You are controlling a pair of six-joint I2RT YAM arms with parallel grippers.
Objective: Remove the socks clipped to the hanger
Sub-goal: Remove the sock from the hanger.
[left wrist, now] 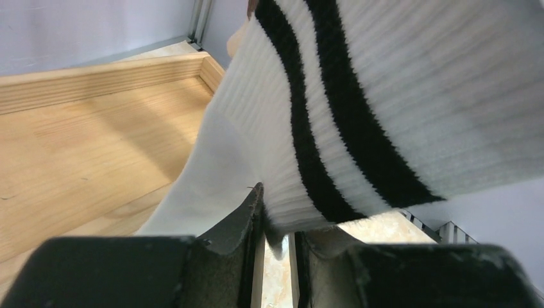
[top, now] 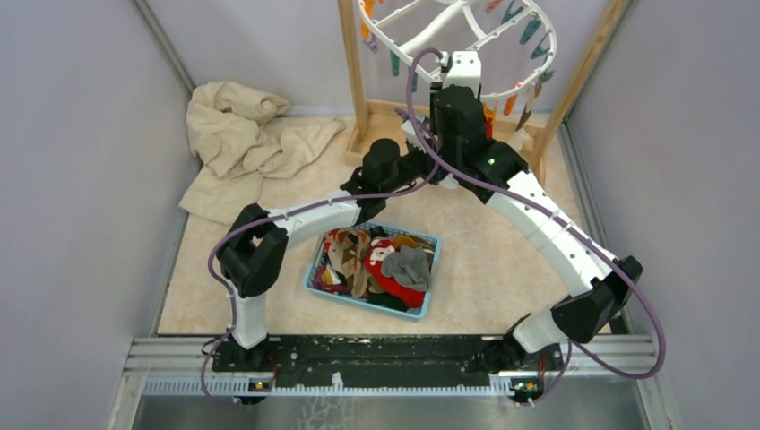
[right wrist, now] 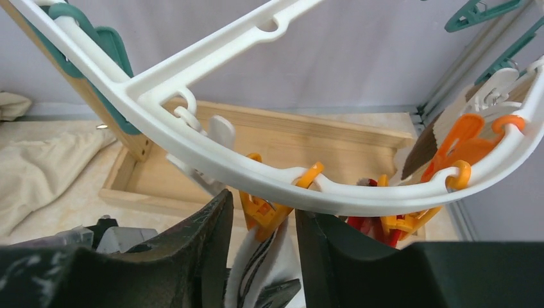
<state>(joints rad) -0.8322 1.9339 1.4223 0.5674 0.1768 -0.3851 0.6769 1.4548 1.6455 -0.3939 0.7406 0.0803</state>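
Note:
The white oval hanger [top: 457, 27] hangs at the top of the wooden rack, and its rim [right wrist: 192, 138] crosses the right wrist view. My right gripper [right wrist: 263, 205] stands open, its fingers either side of an orange clip [right wrist: 272, 212] that pinches a white sock with black stripes [right wrist: 256, 269]. My left gripper [left wrist: 279, 215] is shut on that same sock's striped cuff. A red sock [right wrist: 365, 224] hangs from a neighbouring orange clip. From above, the right gripper [top: 462, 67] is just under the ring; the left fingers are hidden below the right arm.
A blue basket [top: 315, 269] holding several socks sits on the table between the arms. A large beige cloth [top: 242, 134] lies crumpled at the back left. The wooden rack's uprights [top: 354, 63] and base frame [right wrist: 289, 125] stand close around both grippers.

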